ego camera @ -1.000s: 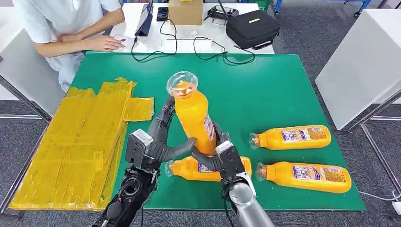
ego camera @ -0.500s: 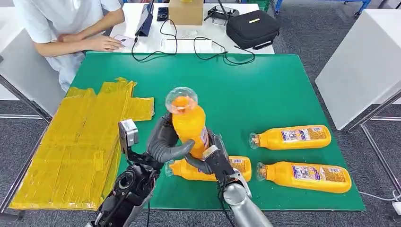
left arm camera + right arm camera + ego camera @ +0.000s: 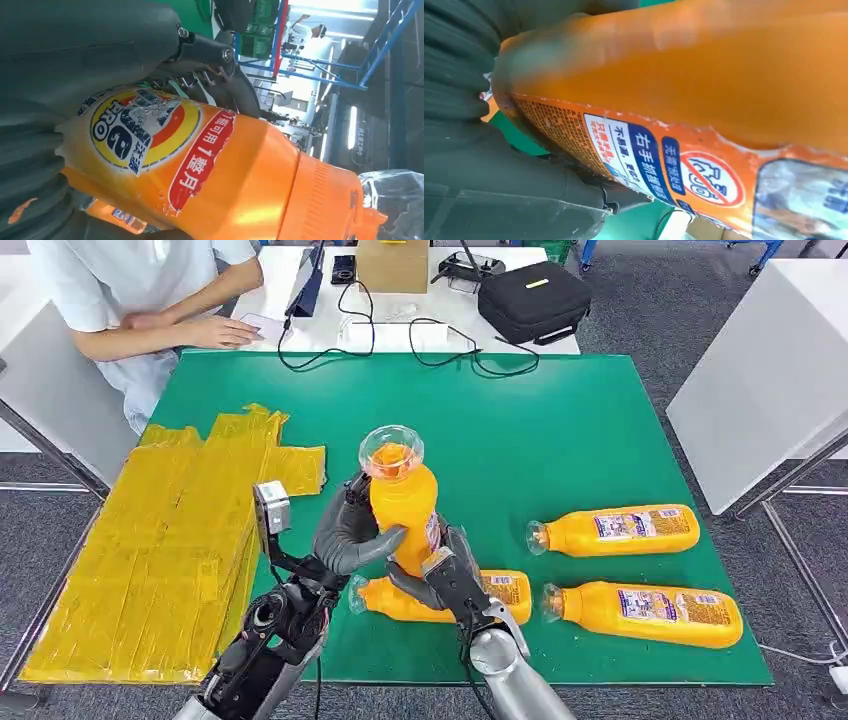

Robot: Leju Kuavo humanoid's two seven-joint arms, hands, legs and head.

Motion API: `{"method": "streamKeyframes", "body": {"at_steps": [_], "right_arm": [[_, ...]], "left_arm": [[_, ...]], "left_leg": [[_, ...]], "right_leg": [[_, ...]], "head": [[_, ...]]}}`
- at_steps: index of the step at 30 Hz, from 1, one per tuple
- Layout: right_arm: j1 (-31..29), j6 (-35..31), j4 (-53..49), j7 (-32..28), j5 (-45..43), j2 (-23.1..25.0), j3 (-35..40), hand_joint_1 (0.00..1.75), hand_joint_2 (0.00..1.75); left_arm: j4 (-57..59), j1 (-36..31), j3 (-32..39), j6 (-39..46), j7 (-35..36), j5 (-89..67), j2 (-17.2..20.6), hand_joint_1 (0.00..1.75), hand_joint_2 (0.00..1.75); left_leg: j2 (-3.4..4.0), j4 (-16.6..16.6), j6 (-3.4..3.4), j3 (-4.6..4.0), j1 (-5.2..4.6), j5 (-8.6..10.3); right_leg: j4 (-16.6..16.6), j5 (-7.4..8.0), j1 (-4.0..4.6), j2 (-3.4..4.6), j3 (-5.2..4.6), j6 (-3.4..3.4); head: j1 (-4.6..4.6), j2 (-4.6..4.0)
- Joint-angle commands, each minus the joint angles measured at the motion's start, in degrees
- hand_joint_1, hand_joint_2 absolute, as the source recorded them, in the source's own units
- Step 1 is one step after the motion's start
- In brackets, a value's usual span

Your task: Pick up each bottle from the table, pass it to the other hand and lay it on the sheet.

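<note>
Standing upright above the green table (image 3: 600, 420), an orange bottle (image 3: 403, 502) is gripped by both hands. It is clasped by the left hand (image 3: 345, 535) and right hand (image 3: 440, 575) together.

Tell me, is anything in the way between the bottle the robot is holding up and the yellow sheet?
Nothing visible blocks it. The held bottle is above the green table, gripped by the left robot hand and the right robot hand. Toward the yellow sheet there is bare green surface; two lying bottles are on the other side, and a third lies just below the held one.
</note>
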Motion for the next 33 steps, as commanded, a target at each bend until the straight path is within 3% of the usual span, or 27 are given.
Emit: {"method": "streamKeyframes", "body": {"at_steps": [1,12,13,16,17,18,21,25,33], "right_arm": [[-0.45,0.44,-0.4,-0.02,1.16,-1.25,1.46,1.75,1.75],[1.34,-0.09,-4.19,0.02,1.32,-1.94,0.52,1.75,1.75],[1.95,-0.97,-5.72,-0.38,1.38,-2.07,0.17,1.52,1.75],[1.98,-0.97,-6.08,-0.38,1.39,-2.15,0.15,1.52,1.75],[1.98,-0.97,-6.08,-0.38,1.39,-2.15,0.15,0.51,1.75],[3.01,-1.69,-8.29,-0.49,1.22,-2.37,-0.22,0.0,1.75],[5.03,-2.66,-14.93,-0.8,0.98,-3.72,-0.78,0.0,1.75],[5.94,-7.12,-23.92,-0.57,3.24,-6.27,-1.84,0.0,1.75],[6.48,-10.61,-27.26,-0.31,3.84,-8.05,-3.16,0.0,1.75]], "left_arm": [[5.27,-2.58,-2.23,3.97,-0.02,-2.08,-0.39,1.75,1.75],[2.51,-1.0,0.12,12.17,-2.05,-6.61,0.04,1.75,1.75],[1.79,-0.62,0.84,13.59,-2.76,-7.54,0.35,1.75,1.75],[1.75,-0.59,1.14,13.51,-2.65,-7.42,0.76,1.75,1.75],[1.75,-0.59,1.14,13.51,-2.65,-7.42,0.76,1.75,1.75],[0.96,-0.37,1.47,14.83,-3.43,-8.77,0.79,1.75,1.75],[-1.89,-0.23,3.42,19.01,-5.58,-13.81,2.32,1.75,1.75],[-3.93,-1.07,8.89,18.63,-5.27,-12.25,3.88,1.75,1.75],[-2.18,-1.48,12.13,17.66,-5.47,-10.3,4.2,1.75,1.75]], "left_leg": [[-0.05,-0.03,0.06,0.3,0.0,-0.1],[0.03,-0.02,0.05,0.37,0.01,-0.16],[0.02,-0.03,0.04,0.22,0.0,-0.09],[0.08,-0.03,0.04,0.22,0.0,-0.1],[0.06,-0.03,0.03,0.15,-0.01,-0.07],[0.08,-0.04,0.05,0.34,0.0,-0.15],[0.07,-0.02,0.04,0.22,-0.01,-0.12],[0.02,0.0,0.03,0.09,0.0,-0.07],[0.04,-0.01,0.05,0.2,0.01,-0.09]], "right_leg": [[-0.05,-0.12,0.05,-0.15,0.34,-0.16],[-0.04,-0.14,0.07,-0.09,0.39,-0.21],[-0.04,-0.08,0.05,-0.07,0.24,-0.15],[-0.04,-0.07,0.04,0.0,0.22,-0.15],[-0.03,-0.05,0.02,-0.01,0.16,-0.12],[-0.05,-0.12,0.06,-0.03,0.36,-0.2],[-0.02,-0.1,0.04,-0.02,0.23,-0.16],[0.0,-0.07,0.03,-0.05,0.1,-0.13],[-0.04,-0.08,0.05,-0.06,0.22,-0.15]], "head": [[0.0,0.0],[0.0,0.0],[0.02,0.0],[0.0,0.0],[0.02,0.0],[0.0,0.0],[0.0,0.0],[0.0,0.0],[0.0,0.0]]}}
